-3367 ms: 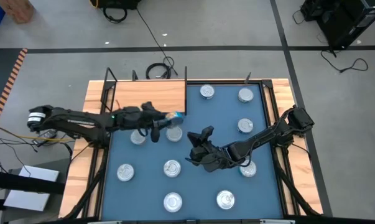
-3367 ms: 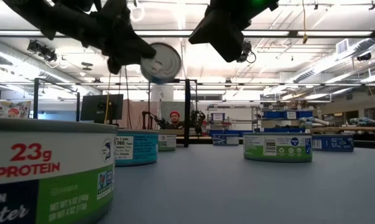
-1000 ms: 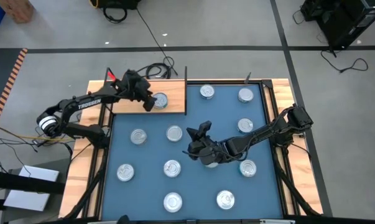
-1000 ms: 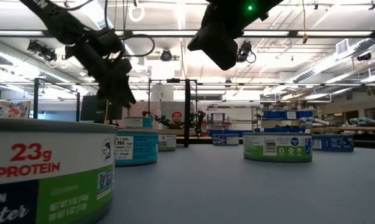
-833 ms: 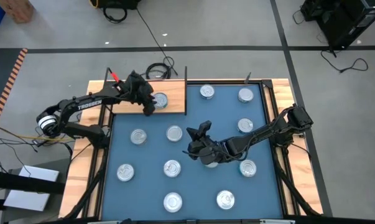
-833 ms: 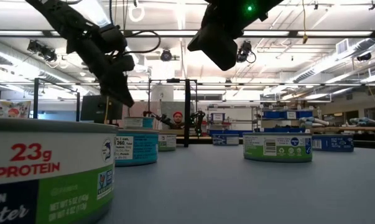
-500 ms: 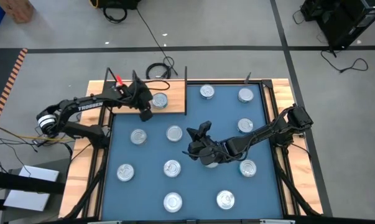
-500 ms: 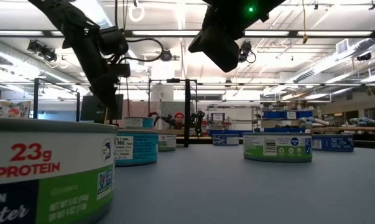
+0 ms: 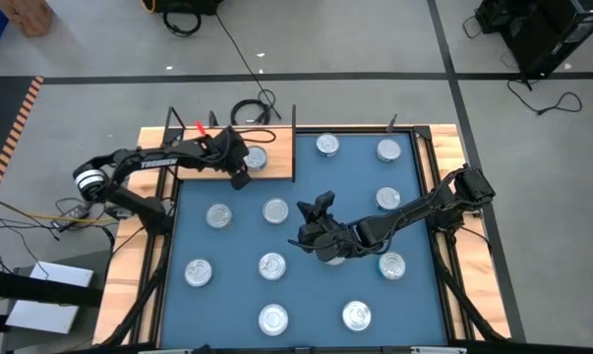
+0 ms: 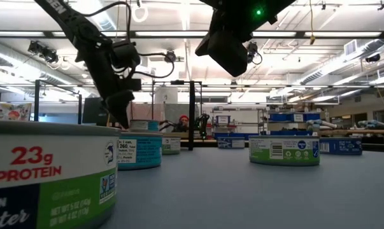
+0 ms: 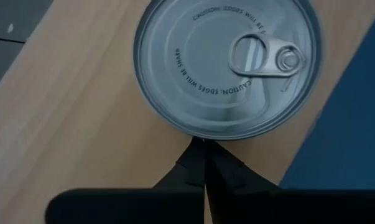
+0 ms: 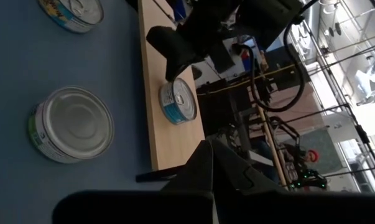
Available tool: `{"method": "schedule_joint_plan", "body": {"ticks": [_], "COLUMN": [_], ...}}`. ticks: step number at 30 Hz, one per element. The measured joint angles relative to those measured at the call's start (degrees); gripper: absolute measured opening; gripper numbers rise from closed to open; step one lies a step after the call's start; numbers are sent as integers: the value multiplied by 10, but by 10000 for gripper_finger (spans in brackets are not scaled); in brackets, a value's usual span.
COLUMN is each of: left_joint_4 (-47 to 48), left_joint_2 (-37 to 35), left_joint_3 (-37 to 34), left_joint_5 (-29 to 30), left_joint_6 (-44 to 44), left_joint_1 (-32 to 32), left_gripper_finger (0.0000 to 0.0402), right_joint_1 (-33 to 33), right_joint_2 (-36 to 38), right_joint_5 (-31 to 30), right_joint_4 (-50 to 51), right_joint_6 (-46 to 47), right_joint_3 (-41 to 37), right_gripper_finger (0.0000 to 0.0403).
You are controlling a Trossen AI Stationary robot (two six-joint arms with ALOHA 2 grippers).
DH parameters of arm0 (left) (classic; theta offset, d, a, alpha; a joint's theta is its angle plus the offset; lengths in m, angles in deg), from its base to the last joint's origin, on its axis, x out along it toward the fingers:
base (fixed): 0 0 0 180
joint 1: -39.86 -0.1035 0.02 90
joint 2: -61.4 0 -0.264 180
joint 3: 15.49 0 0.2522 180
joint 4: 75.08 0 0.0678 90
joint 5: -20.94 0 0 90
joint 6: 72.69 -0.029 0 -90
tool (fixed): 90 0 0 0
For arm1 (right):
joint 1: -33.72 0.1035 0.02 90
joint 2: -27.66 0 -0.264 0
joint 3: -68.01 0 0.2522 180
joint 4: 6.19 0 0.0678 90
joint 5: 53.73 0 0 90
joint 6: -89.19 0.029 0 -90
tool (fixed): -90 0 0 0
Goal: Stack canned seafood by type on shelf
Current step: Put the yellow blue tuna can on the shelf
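One tin on the shelf, both sets of fingers pinched together on nothing

I have one tin [image 9: 255,157] standing on the shelf [image 9: 204,157] near its edge toward the blue mat [image 9: 296,285]; the other tins [image 9: 271,265] sit scattered on the mat beside the shelf. My left gripper [image 9: 241,180] hangs at that shelf edge just beside the tin, fingers [image 11: 203,169] touching each other, empty. My right gripper [image 9: 309,232] hovers over the mat, well apart from the shelf, likewise closed. I judge these tins rigid, dense and slick-walled, so I'd grip across the side wall, not the lid.
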Motion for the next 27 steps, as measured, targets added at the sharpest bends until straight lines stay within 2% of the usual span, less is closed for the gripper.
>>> {"method": "schedule_joint_plan", "body": {"ticks": [13, 17, 22, 27], "left_joint_4": [-121, -111, -89, -42], "left_joint_2": [39, 38, 9, -12], "left_joint_3": [0, 12, 25, 24], "left_joint_5": [-7, -7, 20, -65], "left_joint_6": [11, 9, -15, -51], "left_joint_1": [-2, -5, 0, 22], "left_gripper_finger": [1, 1, 1, 1], "right_joint_1": [0, 0, 0, 0], "right_joint_2": [0, 0, 0, 0], "right_joint_5": [-3, -7, -9, -9], "right_joint_4": [3, 3, 12, 17], "right_joint_6": [0, 0, 0, 4], "right_joint_3": [0, 0, 0, 0], "right_gripper_finger": [3, 3, 3, 3]}}
